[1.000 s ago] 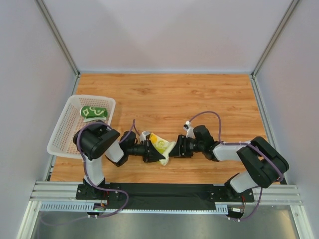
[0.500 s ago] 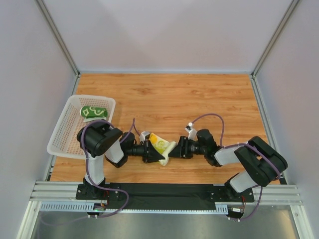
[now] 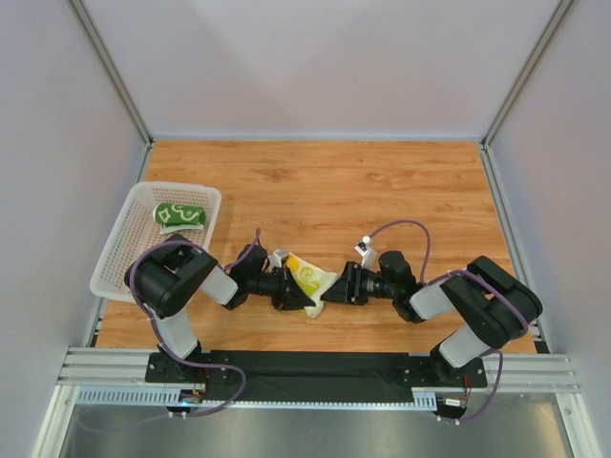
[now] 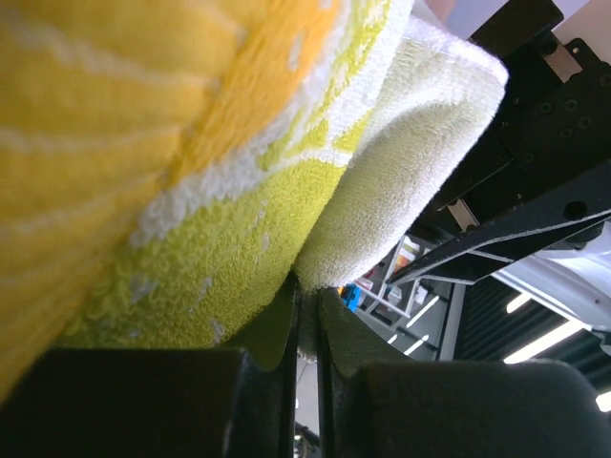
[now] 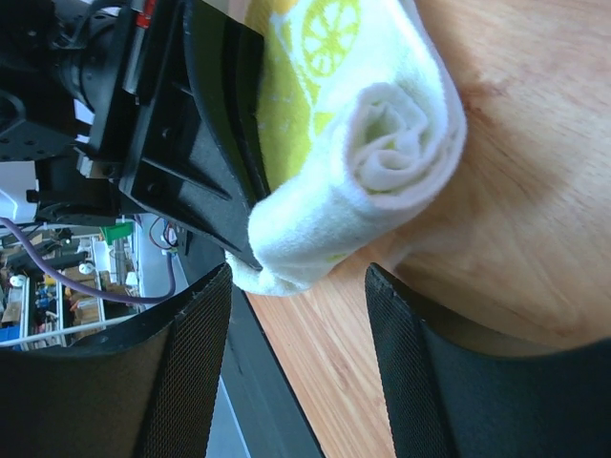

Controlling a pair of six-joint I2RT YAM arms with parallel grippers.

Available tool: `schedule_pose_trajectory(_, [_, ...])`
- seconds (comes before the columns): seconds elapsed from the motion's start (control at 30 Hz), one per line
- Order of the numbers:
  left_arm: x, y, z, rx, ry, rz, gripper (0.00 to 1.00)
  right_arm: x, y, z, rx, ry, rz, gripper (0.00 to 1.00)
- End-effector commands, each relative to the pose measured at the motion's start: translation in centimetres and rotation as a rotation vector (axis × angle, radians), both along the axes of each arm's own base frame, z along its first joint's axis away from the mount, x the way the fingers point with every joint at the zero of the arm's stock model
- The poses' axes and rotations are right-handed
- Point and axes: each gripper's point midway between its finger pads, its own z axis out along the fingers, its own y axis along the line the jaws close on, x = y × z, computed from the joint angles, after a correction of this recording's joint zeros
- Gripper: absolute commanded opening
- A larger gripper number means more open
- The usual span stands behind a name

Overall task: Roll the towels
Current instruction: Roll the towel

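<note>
The yellow and lime-green towel point(image 3: 307, 278) lies rolled on the wooden table near the front edge, between my two grippers. My left gripper point(image 3: 302, 298) comes in from the left, shut on the roll's lower layer point(image 4: 191, 143), which is pinched at the fingertips point(image 4: 307, 291). My right gripper point(image 3: 330, 290) faces the roll's spiral end point(image 5: 382, 143) from the right. It is open point(image 5: 298, 277), its pads on either side of the roll's tip and apart from it. The dark green towel point(image 3: 179, 216) lies rolled in the white basket point(image 3: 124, 243).
The basket stands at the table's left edge, just behind the left arm's elbow point(image 3: 172, 281). Grey walls close in the wooden table point(image 3: 382, 191) on three sides. A black rail point(image 3: 315, 367) runs along the front by the arm bases.
The right gripper has opened a little wider and edged left toward the roll. The left arm's elbow has swung left and down. The yellow towel stays in place.
</note>
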Motion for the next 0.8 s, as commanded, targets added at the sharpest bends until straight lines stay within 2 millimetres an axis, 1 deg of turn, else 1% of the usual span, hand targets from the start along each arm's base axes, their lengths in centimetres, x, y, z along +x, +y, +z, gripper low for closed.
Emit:
schedule_pose_trajectory(0.0, [-1.7,2.2,-3.8,0.190,0.152,0.025,0.00,1.5,0.8,0.7,0.030,-0.057,-0.012,0.59])
schedule_pose_trajectory(0.03, [-1.8,2.2,-3.9,0.190,0.156,0.022,0.00,1.5,0.8,0.2,0.022,-0.043,-0.014,0.58])
schedule_pose_trajectory(0.3, [-2.1,2.4,-4.3,0.190,0.164,0.020,0.00,2.4,1.0,-0.9,0.003,-0.028,-0.041,0.57])
schedule_pose_trajectory(0.4, [-2.2,2.4,-4.3,0.189,0.162,0.020,0.00,2.8,1.1,-1.3,-0.005,-0.025,-0.054,0.54])
schedule_pose_trajectory(0.5, [-2.2,2.4,-4.2,0.185,0.159,0.016,0.00,3.1,1.0,-1.8,-0.024,-0.019,-0.071,0.41])
schedule_pose_trajectory(0.53, [-2.2,2.3,-4.1,0.182,0.157,0.017,0.00,3.1,1.0,-1.9,-0.031,-0.021,-0.070,0.33])
schedule_pose_trajectory(0.6, [-2.1,2.3,-4.0,0.179,0.153,0.013,0.01,3.1,1.0,-2.2,-0.040,-0.011,-0.065,0.26])
schedule_pose_trajectory(0.63, [-2.2,2.3,-4.1,0.180,0.149,0.008,0.02,3.1,1.1,-2.2,-0.040,-0.008,-0.062,0.20])
schedule_pose_trajectory(0.73, [-2.1,2.2,-3.9,0.177,0.119,-0.009,0.08,3.2,1.1,-2.0,-0.045,-0.005,-0.063,0.14])
schedule_pose_trajectory(0.77, [-2.1,2.4,-3.8,0.192,0.120,-0.007,0.13,3.1,1.1,-2.2,-0.059,0.004,-0.063,0.14])
